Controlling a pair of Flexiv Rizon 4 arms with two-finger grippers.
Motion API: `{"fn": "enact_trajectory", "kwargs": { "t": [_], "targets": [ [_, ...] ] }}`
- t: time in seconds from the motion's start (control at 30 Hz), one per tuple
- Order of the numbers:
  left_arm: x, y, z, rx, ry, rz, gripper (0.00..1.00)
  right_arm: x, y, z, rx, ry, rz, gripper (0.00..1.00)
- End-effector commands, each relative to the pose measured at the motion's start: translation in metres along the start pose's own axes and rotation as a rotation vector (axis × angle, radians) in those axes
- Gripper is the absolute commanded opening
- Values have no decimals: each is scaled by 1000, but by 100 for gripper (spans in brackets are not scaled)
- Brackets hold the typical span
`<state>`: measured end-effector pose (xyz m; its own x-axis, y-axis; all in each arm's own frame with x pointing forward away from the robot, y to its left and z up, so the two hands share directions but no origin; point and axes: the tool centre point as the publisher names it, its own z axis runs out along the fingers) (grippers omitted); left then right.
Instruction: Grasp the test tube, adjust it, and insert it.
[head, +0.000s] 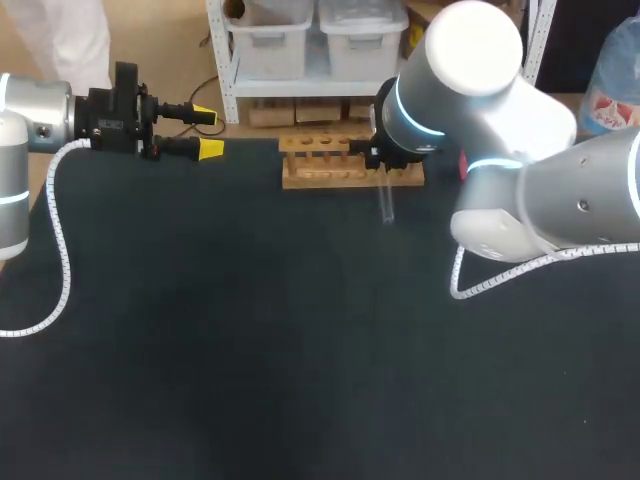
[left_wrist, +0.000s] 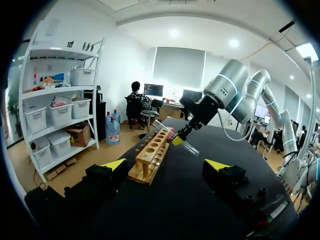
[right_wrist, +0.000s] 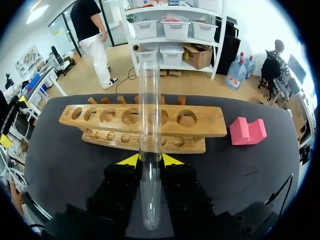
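— Where do we stand?
— Our right claw (right_wrist: 149, 161) is clenched on the test tube (right_wrist: 150, 125), so the grasp looks done. The tube hangs tilted over the table (head: 200, 350), just in front of the wooden rack (head: 350, 160) and in none of its holes.
— And our left claw (head: 205, 132)?
— Released and holding nothing, well apart at the table's far left edge.
— What's left?
— We judge the adjusting unfinished: the tube must come upright over a hole, then go in.
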<state>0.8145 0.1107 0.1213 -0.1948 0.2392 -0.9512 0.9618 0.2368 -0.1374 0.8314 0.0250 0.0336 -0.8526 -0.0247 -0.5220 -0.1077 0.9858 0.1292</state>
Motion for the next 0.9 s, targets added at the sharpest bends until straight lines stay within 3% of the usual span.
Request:
{"fn": "enact_trajectory", "kwargs": {
  "t": [0.03,0.43,0.9],
  "targets": [
    [1,1,0,0,-2,2,100,-1,0,4,-3,15,0,0],
    [1,1,0,0,-2,2,100,-4,0,-11,6,-6,13,0],
    [1,1,0,0,-2,2,100,-9,-1,-1,5,11,4,0]
  ]
}}
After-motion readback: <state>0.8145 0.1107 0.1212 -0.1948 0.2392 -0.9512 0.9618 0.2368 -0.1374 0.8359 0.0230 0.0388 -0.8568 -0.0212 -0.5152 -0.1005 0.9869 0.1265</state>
